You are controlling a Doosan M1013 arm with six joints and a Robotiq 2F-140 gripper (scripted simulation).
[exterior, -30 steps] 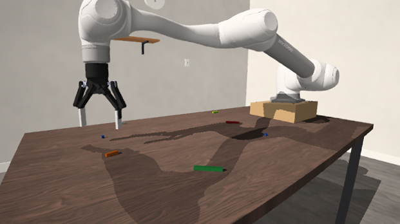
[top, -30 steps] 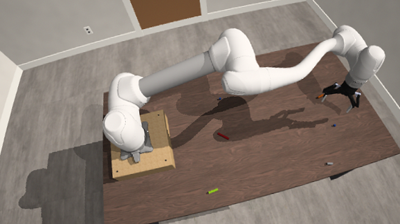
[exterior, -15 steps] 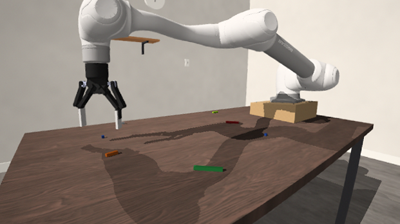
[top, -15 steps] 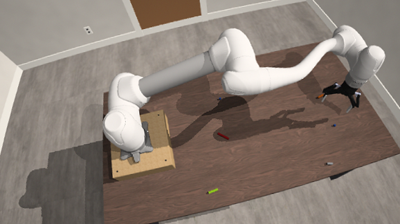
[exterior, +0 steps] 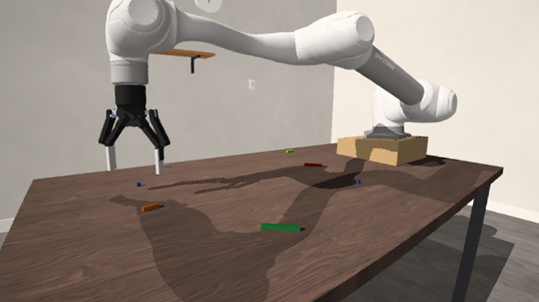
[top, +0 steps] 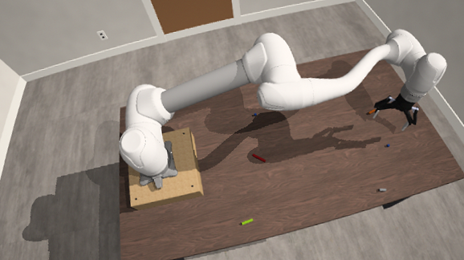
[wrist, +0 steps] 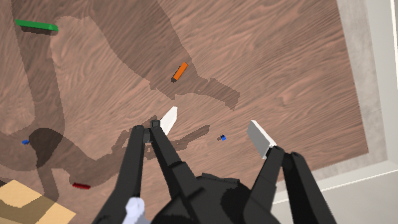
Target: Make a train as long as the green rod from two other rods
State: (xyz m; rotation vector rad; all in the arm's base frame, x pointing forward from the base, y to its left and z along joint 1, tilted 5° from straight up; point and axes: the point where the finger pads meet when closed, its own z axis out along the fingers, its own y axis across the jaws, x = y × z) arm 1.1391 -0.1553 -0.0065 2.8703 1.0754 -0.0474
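Note:
My gripper [top: 390,121] [exterior: 135,168] [wrist: 212,119] is open and empty, high above the table's far end. One blue rod [top: 387,145] [exterior: 138,184] [wrist: 223,137] shows between its fingers in the wrist view, well below them. The orange rod [top: 371,112] [exterior: 150,207] [wrist: 180,71] lies near it. The red rod [top: 259,158] [exterior: 313,164] [wrist: 81,186] lies mid-table. Another blue rod [top: 255,114] [exterior: 357,181] [wrist: 25,142] lies nearer the base. The green rod [exterior: 280,227] [wrist: 37,25] is hidden by the arm in the top view. The lime rod [top: 247,221] [exterior: 290,150] and grey rod [top: 382,189] lie apart. No rods touch.
The arm stands on a wooden block [top: 186,164] [exterior: 367,152] [wrist: 30,202] at one end of the table [top: 315,190] [exterior: 58,236] [wrist: 300,60]. The lime and grey rods lie near one long edge. Arm shadows cross the tabletop.

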